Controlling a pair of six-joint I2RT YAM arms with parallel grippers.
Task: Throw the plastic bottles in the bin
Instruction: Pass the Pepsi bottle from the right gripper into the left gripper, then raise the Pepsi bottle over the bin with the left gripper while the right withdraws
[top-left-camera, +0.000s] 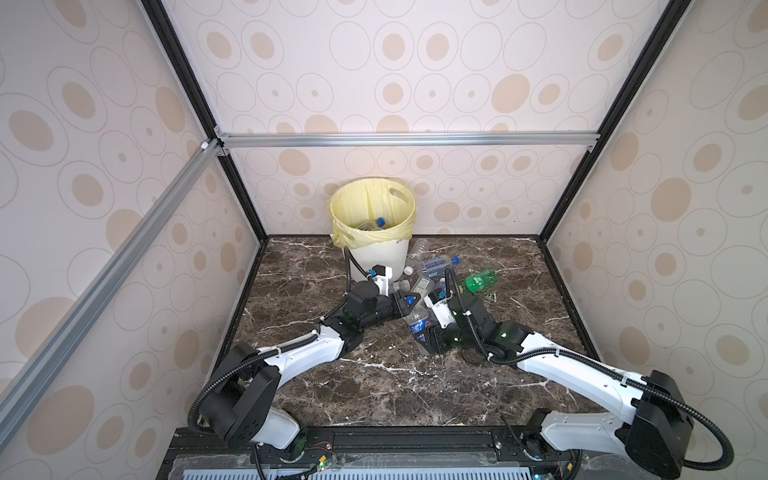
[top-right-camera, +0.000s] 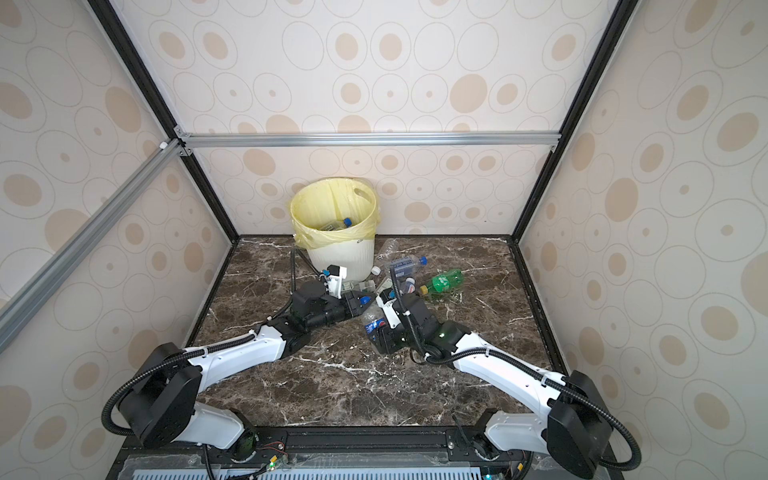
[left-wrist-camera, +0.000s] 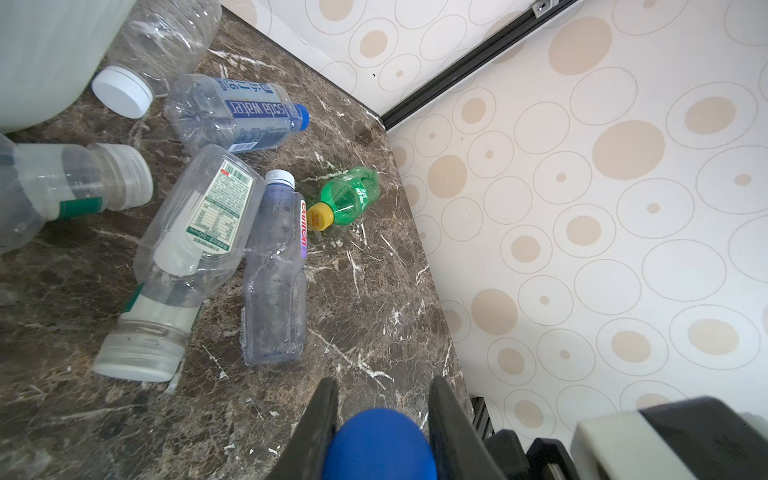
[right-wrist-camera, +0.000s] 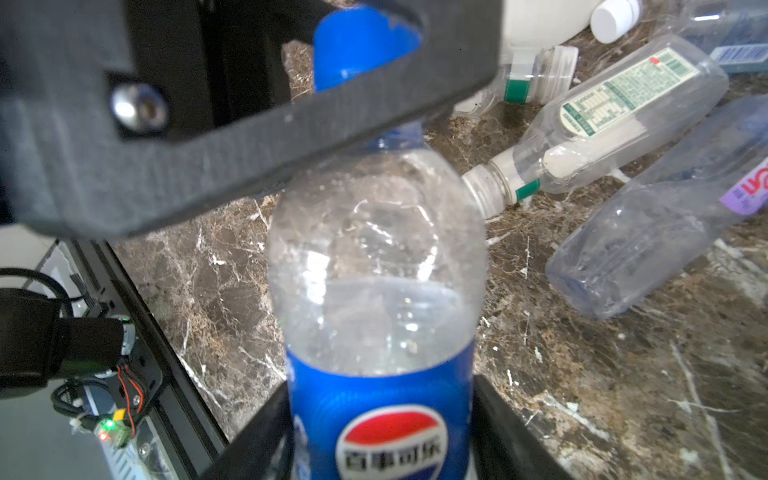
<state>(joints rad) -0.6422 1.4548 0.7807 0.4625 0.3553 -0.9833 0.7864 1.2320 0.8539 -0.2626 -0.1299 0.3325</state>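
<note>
Right wrist view shows the blue-label bottle (right-wrist-camera: 378, 291) between the jaws of the right tool (right-wrist-camera: 380, 395), which flank its label; whether they press it I cannot tell. At its other end the left tool (left-wrist-camera: 384, 388) is clamped narrow on the blue cap (left-wrist-camera: 380, 440), over the desk (top-left-camera: 374, 382) in front of the bin (top-left-camera: 376, 255). In both top views the bin already holds some bottles (top-left-camera: 376, 223). Six more, the green bottle (left-wrist-camera: 349, 197) among them, lie loose beside it, so I judge that most of the job is left.
</note>
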